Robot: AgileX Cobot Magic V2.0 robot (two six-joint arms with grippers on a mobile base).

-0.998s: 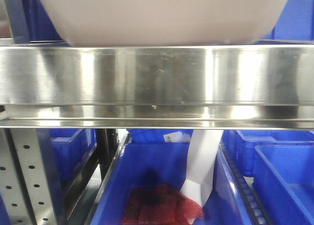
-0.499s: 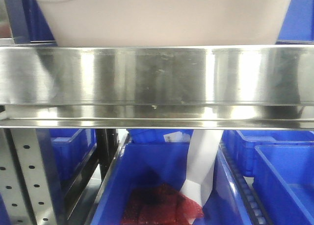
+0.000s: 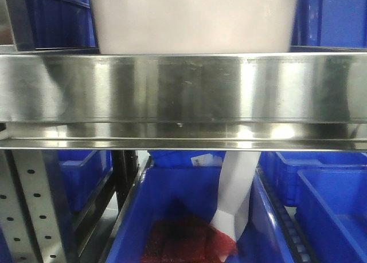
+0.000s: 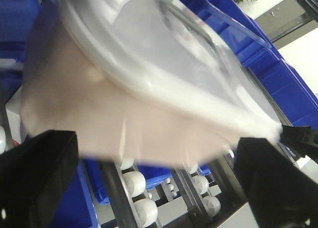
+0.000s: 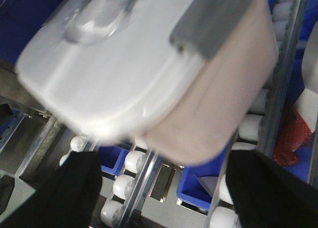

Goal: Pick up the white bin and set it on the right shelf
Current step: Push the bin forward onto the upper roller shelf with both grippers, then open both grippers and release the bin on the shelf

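Steel right shelf (image 3: 183,91) lip as landmark | left gripper (image 4: 149,188) spread wide, grasps nothing | white bin (image 3: 195,22) above lip, behind it | right gripper (image 5: 164,188) also wide | I'd check it's seated before retreating.

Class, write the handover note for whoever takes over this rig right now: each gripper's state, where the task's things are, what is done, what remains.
Left gripper: fingers spread wide below the white bin, no contact visible.
Right gripper: likewise open beneath the bin.
White bin: lid on, blurred in both wrist views, over the roller track; in the front view it sits just behind the right shelf's front lip.
Done: bin brought to the shelf.
Left: whether it rests fully on the shelf is unclear; confirm, then withdraw both arms.
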